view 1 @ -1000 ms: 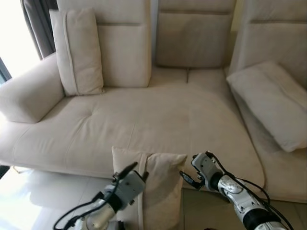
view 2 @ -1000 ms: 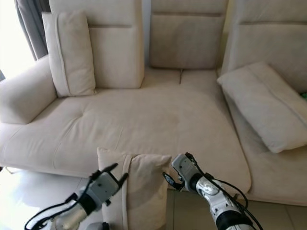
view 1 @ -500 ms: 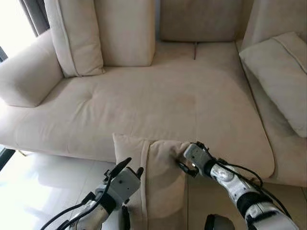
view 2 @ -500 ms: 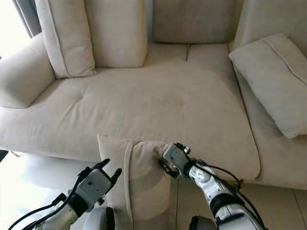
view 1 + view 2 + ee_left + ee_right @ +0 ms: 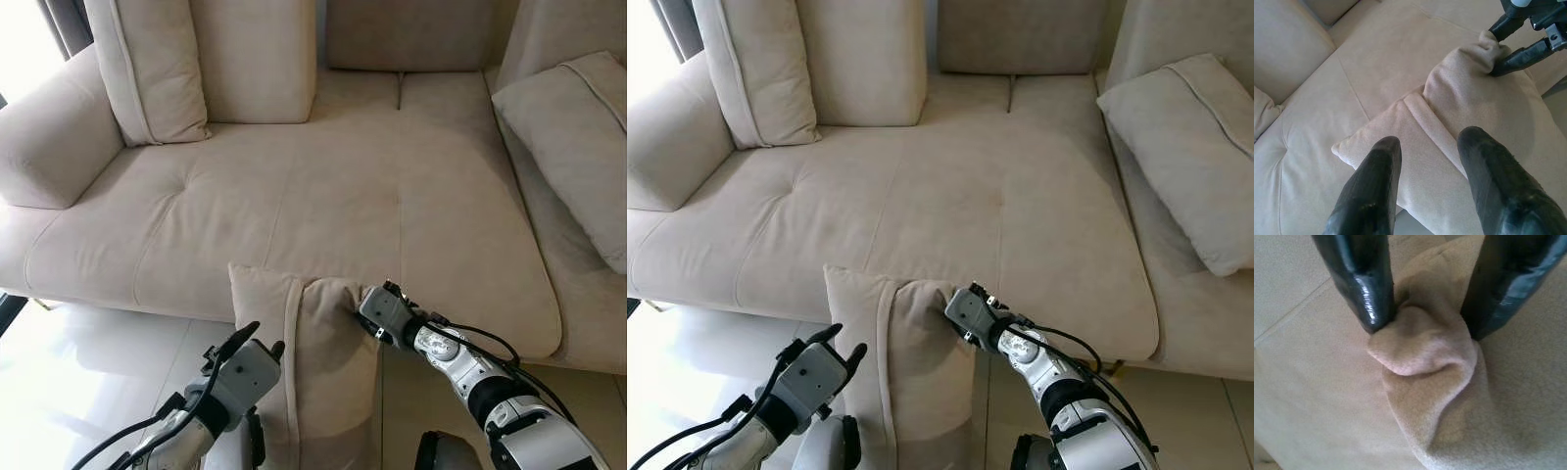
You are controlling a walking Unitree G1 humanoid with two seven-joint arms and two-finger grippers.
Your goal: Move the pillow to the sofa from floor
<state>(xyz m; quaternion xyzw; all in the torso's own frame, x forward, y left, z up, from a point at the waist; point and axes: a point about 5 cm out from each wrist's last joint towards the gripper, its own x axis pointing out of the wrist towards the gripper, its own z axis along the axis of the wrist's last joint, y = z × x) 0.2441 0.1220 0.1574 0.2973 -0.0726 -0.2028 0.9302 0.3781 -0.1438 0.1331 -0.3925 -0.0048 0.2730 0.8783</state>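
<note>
A beige cushion (image 5: 147, 69) leans upright beside the rounded armrest (image 5: 54, 132). Another cushion (image 5: 578, 137) lies far from the armrest. The glossy white floor (image 5: 88, 377) is below the armrest.

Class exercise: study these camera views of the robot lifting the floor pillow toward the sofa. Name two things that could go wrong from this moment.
1. The right gripper pinches just a bunched corner of the pillow; the fabric may slip out under load.
2. The left gripper is open, holding nothing, so the pillow may sag or swing and catch on the sofa edge.
</note>
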